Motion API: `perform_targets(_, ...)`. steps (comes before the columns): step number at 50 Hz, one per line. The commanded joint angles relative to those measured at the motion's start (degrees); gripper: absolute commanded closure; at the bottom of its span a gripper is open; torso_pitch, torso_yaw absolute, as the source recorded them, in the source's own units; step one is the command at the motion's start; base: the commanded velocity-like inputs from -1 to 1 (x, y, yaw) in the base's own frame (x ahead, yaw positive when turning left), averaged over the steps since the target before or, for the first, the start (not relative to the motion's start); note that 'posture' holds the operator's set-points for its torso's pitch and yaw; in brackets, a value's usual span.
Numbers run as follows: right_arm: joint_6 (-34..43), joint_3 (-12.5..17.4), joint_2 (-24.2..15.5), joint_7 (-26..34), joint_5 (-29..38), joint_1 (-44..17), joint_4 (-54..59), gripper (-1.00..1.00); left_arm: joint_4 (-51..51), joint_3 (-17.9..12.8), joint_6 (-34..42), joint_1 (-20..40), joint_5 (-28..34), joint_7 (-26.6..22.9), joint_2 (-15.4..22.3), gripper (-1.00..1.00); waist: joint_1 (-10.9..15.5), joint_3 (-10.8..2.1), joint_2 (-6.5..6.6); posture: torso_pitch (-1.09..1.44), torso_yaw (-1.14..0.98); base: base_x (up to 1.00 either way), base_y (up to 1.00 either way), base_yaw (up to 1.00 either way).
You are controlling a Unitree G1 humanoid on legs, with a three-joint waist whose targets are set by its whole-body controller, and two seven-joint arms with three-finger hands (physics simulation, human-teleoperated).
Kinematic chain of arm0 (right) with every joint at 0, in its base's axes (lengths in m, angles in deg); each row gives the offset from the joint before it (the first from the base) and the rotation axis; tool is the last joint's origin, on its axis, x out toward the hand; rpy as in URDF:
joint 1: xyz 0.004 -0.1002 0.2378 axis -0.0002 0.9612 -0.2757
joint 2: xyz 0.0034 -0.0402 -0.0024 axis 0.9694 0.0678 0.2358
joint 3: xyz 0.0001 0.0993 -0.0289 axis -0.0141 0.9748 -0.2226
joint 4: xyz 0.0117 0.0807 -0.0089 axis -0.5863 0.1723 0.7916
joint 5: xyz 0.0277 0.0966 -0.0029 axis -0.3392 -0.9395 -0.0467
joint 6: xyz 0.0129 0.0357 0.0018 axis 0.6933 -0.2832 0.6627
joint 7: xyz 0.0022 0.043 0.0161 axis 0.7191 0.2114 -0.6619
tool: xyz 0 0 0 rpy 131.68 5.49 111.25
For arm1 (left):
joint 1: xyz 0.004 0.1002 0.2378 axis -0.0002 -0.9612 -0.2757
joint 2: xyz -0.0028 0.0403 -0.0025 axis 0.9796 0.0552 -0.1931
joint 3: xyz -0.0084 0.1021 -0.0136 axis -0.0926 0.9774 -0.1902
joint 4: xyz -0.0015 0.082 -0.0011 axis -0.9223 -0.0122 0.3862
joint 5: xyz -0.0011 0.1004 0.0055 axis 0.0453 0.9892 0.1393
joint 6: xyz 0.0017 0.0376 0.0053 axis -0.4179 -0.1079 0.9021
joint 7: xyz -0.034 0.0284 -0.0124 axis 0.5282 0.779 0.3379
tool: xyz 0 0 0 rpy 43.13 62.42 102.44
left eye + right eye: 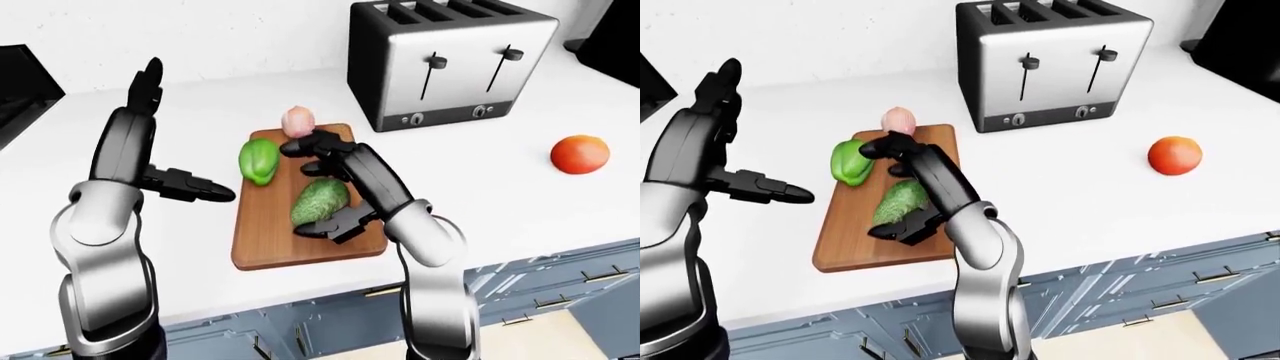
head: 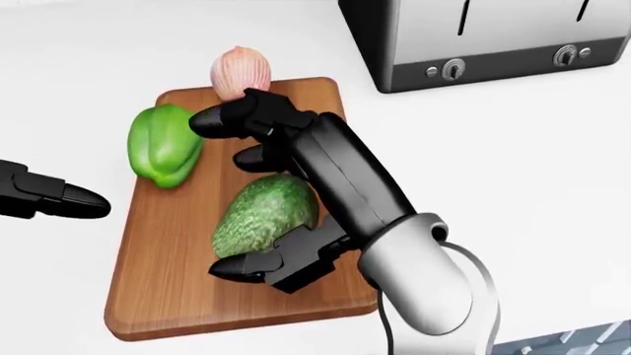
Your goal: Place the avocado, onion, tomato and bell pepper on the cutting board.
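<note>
Counter (image 1: 480, 187): white, broad, with blue-grey cabinets (image 1: 540, 292) below its near edge, seen mostly in the eye views. Toaster (image 1: 450, 64): steel, four slots, far right; the head view shows only its lower face. Board (image 2: 168, 296): wooden, at the scene's middle. Right hand (image 2: 257, 192): over the board, fingers spread around the avocado (image 2: 266, 214), not closed on it. Left hand (image 1: 165, 150): raised left of the board, fingers spread, empty; the head view shows just a fingertip. Avocado: lying on the board. Pepper (image 2: 163, 144): green, on the board's far left part. Tomato (image 1: 580, 154): on the counter well right of the board, eye views only. Onion (image 2: 242, 72): at the board's far edge, whether on it cannot be told.
</note>
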Motion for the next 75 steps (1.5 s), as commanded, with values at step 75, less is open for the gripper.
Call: perform_targets(75,-6.8,37.5,-42.6,-26.9,-26.4,-9.7,22.6,-1.00,-1.2,-1.0,-0.9,2.7,-0.9,1.4,1.1,-1.00,0.7,-0.95,-2.62,0.00,0.00,0.00,0.00,0.00)
